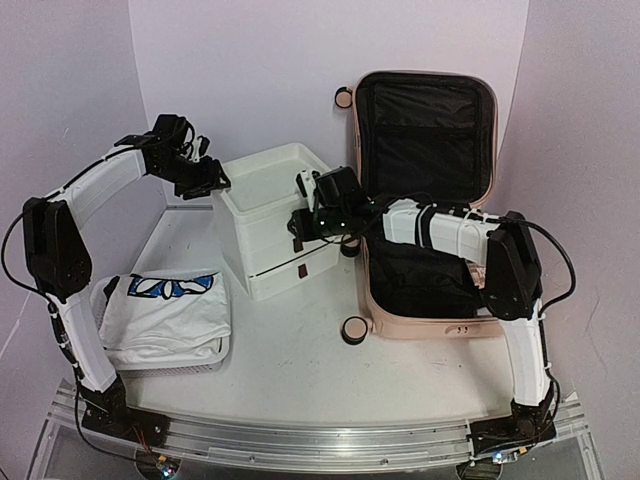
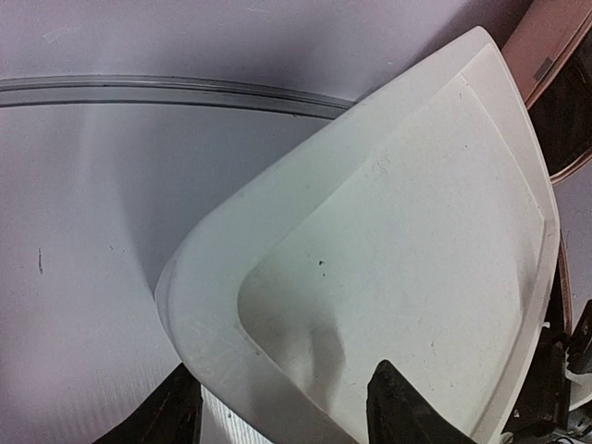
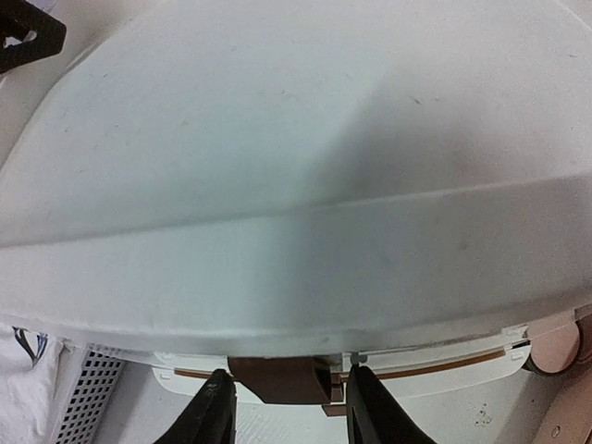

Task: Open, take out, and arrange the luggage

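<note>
Luggage (image 1: pixel 425 135) lies opened on the right side of the table (image 1: pixel 300 350). Its pink base is flat, its lid stands upright against the back wall, and the black lining shows in both halves. One caster wheel (image 1: pixel 353 331) sits at the near left corner of the base. Just left of it stands the white drawer unit (image 1: pixel 285 255). My left gripper (image 1: pixel 218 182) is at the unit's far left corner. In the left wrist view its fingers (image 2: pixel 398 407) straddle the rounded rim of the top tray, one outside and one inside, but I cannot tell whether they pinch it. My right gripper (image 1: pixel 298 222) is at the unit's front right, its arm reaching across the luggage base. In the right wrist view its fingers (image 3: pixel 217 407) flank a brown drawer tab (image 3: pixel 277 379) very closely; I cannot tell whether they are clamped on it. Near left is a white mesh basket (image 1: pixel 160 365) holding a white cloth (image 1: pixel 170 300) with blue print.
</note>
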`<state>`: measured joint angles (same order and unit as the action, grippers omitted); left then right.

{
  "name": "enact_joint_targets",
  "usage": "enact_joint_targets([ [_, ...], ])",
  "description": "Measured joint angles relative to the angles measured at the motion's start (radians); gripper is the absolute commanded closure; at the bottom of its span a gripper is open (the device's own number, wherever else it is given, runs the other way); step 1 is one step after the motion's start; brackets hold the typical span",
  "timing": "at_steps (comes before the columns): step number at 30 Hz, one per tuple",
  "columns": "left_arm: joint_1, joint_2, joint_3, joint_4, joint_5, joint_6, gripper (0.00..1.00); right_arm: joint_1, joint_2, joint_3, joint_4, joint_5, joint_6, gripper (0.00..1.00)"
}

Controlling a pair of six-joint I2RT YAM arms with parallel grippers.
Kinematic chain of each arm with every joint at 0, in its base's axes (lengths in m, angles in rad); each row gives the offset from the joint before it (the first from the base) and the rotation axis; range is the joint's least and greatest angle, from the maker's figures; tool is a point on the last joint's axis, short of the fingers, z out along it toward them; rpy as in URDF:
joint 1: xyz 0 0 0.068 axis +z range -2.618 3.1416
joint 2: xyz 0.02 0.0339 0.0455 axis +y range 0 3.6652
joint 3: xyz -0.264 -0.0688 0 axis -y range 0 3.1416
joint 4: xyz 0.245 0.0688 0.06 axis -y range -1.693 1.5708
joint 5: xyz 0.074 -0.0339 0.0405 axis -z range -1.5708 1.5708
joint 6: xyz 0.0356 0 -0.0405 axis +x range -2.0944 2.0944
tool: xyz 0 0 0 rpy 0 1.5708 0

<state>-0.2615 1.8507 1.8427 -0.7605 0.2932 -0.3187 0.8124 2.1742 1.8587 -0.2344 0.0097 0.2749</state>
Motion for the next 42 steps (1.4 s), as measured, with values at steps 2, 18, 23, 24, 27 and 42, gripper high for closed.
enact_joint_targets([
  [2, 0.000, 0.000, -0.002, 0.002, 0.001, -0.002, 0.40, 0.000, 0.000, 0.008, -0.009, -0.005, -0.001, 0.67],
  [18, 0.002, -0.003, -0.008, 0.011, 0.002, -0.003, 0.40, 0.005, -0.038, -0.008, -0.057, -0.019, -0.009, 1.00],
  [23, 0.002, -0.004, -0.013, 0.020, 0.010, 0.005, 0.40, 0.013, -0.150, -0.128, -0.081, -0.039, -0.009, 1.00],
  [24, 0.002, -0.004, -0.013, 0.020, 0.010, 0.006, 0.40, 0.014, -0.172, -0.145, -0.098, -0.046, -0.009, 1.00],
  [27, 0.002, -0.004, -0.013, 0.020, 0.011, 0.006, 0.40, 0.015, -0.240, -0.210, -0.115, -0.075, -0.009, 1.00],
  [42, 0.002, -0.004, -0.015, 0.022, 0.013, 0.010, 0.40, 0.018, -0.455, -0.388, -0.298, -0.206, 0.010, 0.44],
])
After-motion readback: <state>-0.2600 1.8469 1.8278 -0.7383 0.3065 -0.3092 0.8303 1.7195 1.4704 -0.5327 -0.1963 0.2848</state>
